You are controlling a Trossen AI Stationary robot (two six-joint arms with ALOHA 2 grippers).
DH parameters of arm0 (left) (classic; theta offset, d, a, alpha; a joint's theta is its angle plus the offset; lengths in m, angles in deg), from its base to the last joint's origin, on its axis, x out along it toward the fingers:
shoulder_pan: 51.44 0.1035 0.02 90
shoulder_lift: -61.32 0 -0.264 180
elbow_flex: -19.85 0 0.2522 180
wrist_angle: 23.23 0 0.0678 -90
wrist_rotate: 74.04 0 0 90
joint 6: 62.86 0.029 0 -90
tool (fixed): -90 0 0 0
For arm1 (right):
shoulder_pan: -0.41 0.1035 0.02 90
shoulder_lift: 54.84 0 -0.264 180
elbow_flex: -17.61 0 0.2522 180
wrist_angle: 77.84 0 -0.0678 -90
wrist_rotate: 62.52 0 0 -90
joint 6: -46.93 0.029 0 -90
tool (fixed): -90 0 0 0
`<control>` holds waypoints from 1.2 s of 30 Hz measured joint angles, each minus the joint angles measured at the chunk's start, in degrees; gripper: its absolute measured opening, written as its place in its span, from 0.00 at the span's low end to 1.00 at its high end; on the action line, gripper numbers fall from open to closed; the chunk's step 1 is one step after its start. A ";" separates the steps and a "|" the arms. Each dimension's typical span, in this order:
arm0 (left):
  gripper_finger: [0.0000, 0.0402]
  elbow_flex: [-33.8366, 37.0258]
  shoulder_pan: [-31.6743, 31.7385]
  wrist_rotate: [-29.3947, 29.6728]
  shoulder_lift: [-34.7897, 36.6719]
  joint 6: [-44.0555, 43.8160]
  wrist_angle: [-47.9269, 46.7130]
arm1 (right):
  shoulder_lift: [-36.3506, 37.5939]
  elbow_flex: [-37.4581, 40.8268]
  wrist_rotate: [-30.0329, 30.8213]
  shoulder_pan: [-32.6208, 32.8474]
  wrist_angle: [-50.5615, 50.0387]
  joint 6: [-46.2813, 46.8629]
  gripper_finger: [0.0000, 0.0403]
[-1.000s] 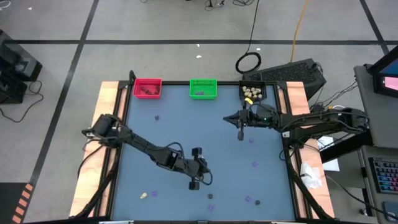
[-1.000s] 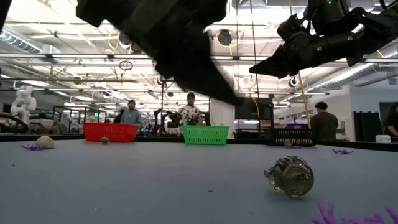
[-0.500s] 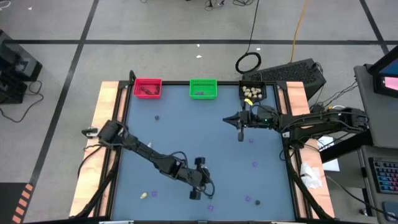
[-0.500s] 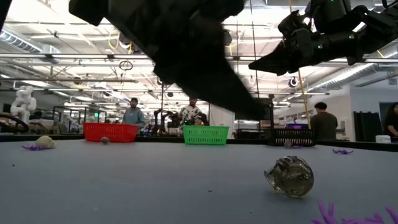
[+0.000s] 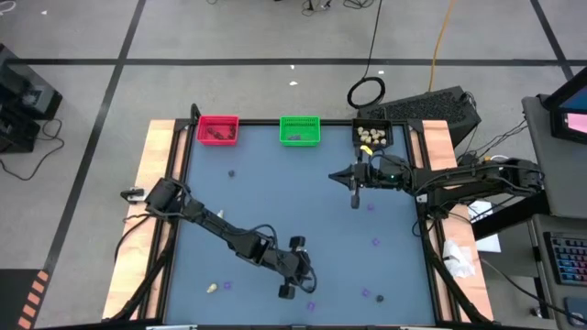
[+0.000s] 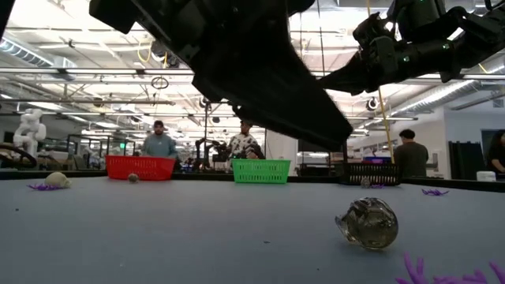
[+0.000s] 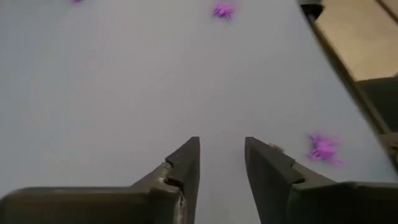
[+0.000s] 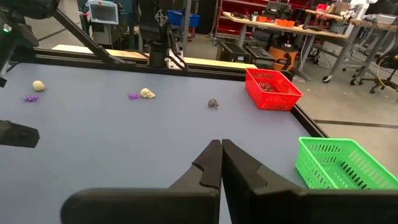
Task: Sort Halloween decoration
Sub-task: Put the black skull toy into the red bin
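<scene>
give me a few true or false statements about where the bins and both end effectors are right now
1. The red bin sits left of the green bin in the high view. True.
2. The left end effector has its fingers apart with nothing between them. True.
3. The right end effector is wide open. False: its fingers are pressed together.
4. The black bin holds purple bits. False: it holds cream-white lumps.
5. The left end effector hangs over the green bin. False: it is over the table's near edge, close to a purple bit.
</scene>
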 joint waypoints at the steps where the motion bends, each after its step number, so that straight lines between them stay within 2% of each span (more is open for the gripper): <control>1: 0.31 0.00 0.00 -0.78 0.00 0.30 0.30 | 0.00 0.00 0.00 0.00 0.00 -0.01 0.00; 8: 0.32 0.00 0.02 -6.92 0.00 1.85 1.54 | 0.00 0.00 0.00 0.00 0.00 -0.01 0.00; 13: 0.32 0.00 0.02 -7.24 0.00 4.69 1.54 | 0.00 0.00 0.00 0.00 0.00 0.00 0.00; 24: 0.32 0.00 0.02 -7.59 0.00 4.45 2.56 | 0.00 0.00 0.00 0.00 0.00 -0.01 0.00; 27: 0.37 -0.04 -0.10 -8.56 -1.15 3.70 5.38 | 0.00 0.00 0.00 0.00 0.00 -0.01 0.00; 30: 0.45 -0.07 -0.13 -8.71 -3.38 1.34 8.31 | 0.00 -0.04 0.00 0.00 -0.02 0.01 0.00; 36: 0.59 -1.20 -0.13 -9.21 -7.35 1.80 8.82 | -0.02 -0.04 0.00 0.00 -0.04 0.01 0.00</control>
